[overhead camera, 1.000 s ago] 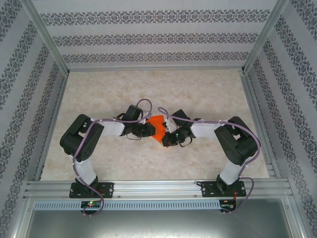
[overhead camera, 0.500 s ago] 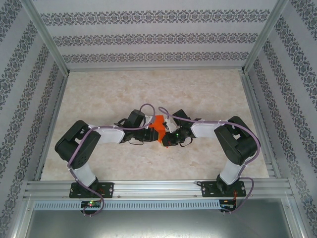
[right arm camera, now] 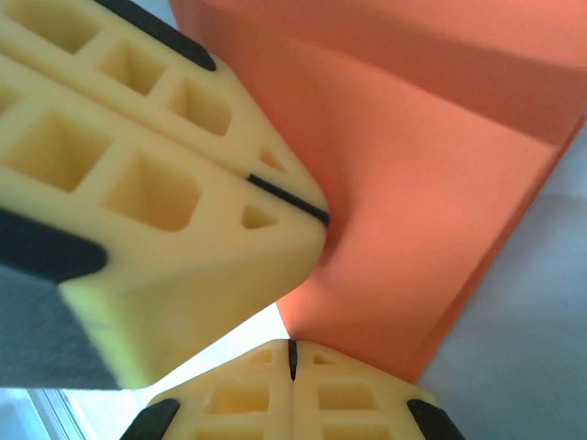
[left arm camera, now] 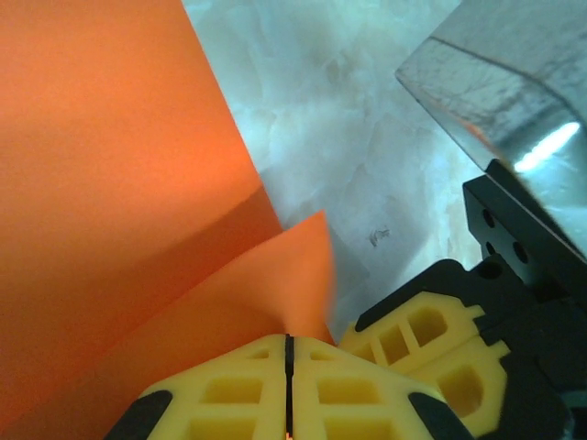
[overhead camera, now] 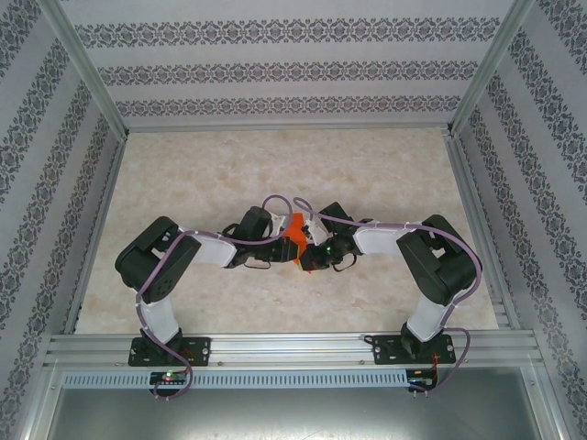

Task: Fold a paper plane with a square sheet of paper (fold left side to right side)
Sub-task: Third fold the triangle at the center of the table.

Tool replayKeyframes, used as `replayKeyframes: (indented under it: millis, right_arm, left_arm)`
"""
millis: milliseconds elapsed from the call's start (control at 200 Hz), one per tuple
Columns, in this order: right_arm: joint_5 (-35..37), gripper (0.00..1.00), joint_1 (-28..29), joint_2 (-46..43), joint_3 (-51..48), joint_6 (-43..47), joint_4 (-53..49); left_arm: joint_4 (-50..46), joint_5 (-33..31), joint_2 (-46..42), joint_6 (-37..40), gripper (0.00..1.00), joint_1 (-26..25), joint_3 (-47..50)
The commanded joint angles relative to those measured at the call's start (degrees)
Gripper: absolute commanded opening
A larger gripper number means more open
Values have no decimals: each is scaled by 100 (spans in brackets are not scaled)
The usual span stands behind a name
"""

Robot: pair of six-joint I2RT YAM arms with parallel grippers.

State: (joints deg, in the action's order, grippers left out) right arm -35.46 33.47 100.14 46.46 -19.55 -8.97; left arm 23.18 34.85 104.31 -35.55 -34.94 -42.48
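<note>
Overhead, two robot arms meet at the middle of a marble-patterned table (overhead camera: 367, 165). Over the last second the left gripper (overhead camera: 272, 244) has travelled rightward and now sits just beside the right gripper (overhead camera: 314, 249), which has barely moved. Between them the orange sheet of paper (overhead camera: 293, 235) shows as a narrower sliver than a second ago, so its left side is being carried across toward its right.

In the left wrist view, the left gripper's yellow fingers (left arm camera: 229, 403) are pressed together with the paper's edge pinched in their seam. The sheet sweeps away from them in a bowed double layer. In the right wrist view, the right gripper's fingers (right arm camera: 229, 403) are likewise clamped on a corner of the sheet, with the left gripper's pads close above, against the same paper.

The left-to-right fold looks nearly brought together, though the sheet is bowed rather than flat and no crease seems pressed down yet.
</note>
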Motion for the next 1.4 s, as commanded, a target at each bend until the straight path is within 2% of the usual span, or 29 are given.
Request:
replayKeyframes:
  millis: [0,335,639,1014,1114,1274,1394]
  right_arm:
    - [488,0,-25,278,-161,109,-533]
    - [564,0,-25,235,-112,116,-736]
    - [619,0,-25,226,-94,153,-857]
    - [598,0,-25,181,-62,153,-896]
    - [586,0,-21,189,-39,152,-887]
    - [612,0,-16,162,-34,100,-834]
    - [604,0,-8,190,-1,89,-821]
  left_arm:
    - [260,-255,167,-67,8,-88,72]
    - [-311,-840,255,-114,3,0,-27]
    - [-865,-1208,54,312,3,520,-30]
    - [-1016,-986,192,719,3,1391,-329]
    - [-1015,-805,94,742,7,1559,-374]
    - [-1109,-580,-626,712,10,1570,-266]
    - [-995,-264,-1159,445,11,1392,17]
